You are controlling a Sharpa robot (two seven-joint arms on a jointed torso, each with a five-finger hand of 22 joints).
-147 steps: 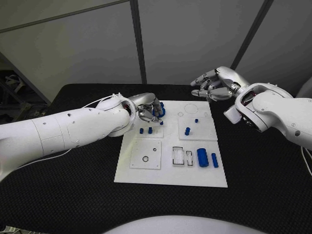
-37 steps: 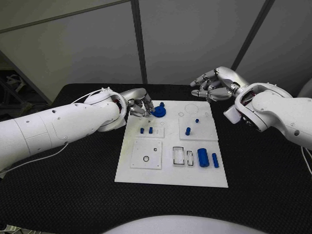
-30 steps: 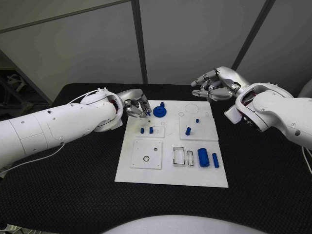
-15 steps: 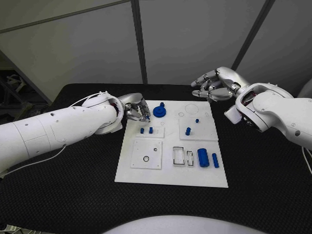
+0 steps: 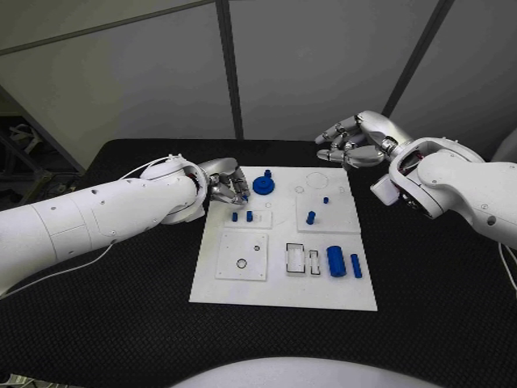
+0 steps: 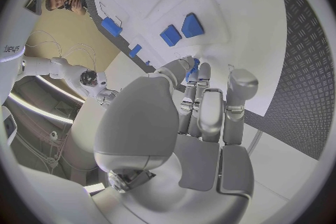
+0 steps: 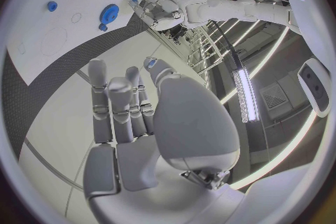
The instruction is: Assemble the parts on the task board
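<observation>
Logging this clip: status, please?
Left hand holding small blue peg beside blue gear-shaped part on white task board. Right hand empty beyond board's far edge. Nothing in the way.

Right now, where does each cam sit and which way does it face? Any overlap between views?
Head view: on the robot's head, looking down at the task board; both white arms enter, left hand at the board's far left edge, right hand beyond its far edge.
Left wrist view: behind the left hand, facing the board.
Right wrist view: behind the right hand, facing the board and the left hand.
Shared: the blue gear in head and right wrist views.
</observation>
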